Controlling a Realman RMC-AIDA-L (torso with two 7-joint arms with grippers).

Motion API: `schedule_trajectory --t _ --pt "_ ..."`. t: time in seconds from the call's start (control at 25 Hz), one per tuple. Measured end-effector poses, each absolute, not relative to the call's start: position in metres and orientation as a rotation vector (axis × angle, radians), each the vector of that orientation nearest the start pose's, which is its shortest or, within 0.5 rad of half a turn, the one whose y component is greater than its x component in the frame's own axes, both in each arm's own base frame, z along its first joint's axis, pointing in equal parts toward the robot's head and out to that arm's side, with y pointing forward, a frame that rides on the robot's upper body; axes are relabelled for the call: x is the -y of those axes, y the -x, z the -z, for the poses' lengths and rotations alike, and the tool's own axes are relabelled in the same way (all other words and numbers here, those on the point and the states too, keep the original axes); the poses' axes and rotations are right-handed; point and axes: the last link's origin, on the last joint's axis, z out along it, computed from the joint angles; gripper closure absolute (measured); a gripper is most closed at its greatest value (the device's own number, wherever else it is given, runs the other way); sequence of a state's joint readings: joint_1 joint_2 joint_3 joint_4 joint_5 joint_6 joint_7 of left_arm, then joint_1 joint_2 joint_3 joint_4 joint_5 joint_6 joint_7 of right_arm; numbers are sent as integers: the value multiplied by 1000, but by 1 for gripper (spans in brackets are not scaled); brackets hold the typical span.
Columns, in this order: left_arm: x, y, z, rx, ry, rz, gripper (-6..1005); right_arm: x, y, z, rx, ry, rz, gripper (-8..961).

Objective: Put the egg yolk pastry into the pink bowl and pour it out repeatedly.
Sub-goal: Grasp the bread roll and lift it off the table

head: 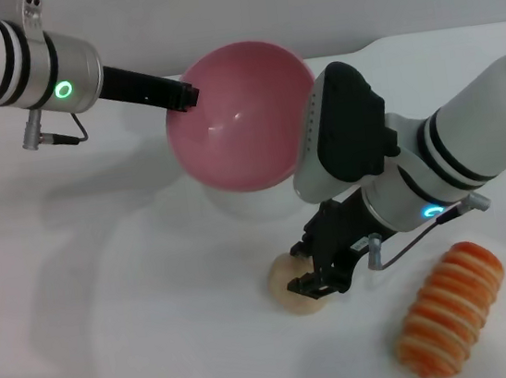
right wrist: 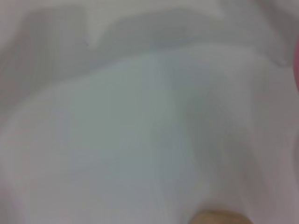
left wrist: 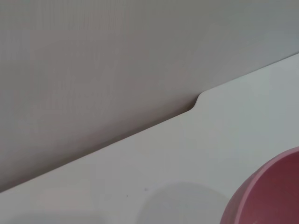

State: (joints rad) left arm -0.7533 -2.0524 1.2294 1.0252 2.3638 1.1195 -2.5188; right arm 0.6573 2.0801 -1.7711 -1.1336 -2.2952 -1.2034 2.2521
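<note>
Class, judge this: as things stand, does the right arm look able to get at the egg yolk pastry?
Probably yes: the right end effector is already down at the egg yolk pastry on the table, with nothing between them.

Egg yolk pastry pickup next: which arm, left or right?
Right. The right gripper is already down at the egg yolk pastry on the table. The left gripper is at the rim of the tilted, raised pink bowl.

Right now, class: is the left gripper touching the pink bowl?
Touching. The head view shows the left gripper clamped on the rim of the pink bowl, holding it tilted above the table.
</note>
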Motion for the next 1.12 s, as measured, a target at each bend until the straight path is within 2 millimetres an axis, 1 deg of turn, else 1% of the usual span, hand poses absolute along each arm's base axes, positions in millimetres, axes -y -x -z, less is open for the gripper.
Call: schedule_trajectory --t 0.36,0.84,0.96,1.12 --pt "-428 165 2 1016 2438 66 957 -335 -148 106 -315 2956 404 552" --pt "-424 170 1 1020 2446 53 957 -338 -155 110 -381 2935 424 573" --pt "-423 171 1 1023 2448 50 957 -339 -155 110 -382 2932 423 781" --pt "-421 173 1 1030 2448 47 957 -340 -154 108 -381 2930 416 798"
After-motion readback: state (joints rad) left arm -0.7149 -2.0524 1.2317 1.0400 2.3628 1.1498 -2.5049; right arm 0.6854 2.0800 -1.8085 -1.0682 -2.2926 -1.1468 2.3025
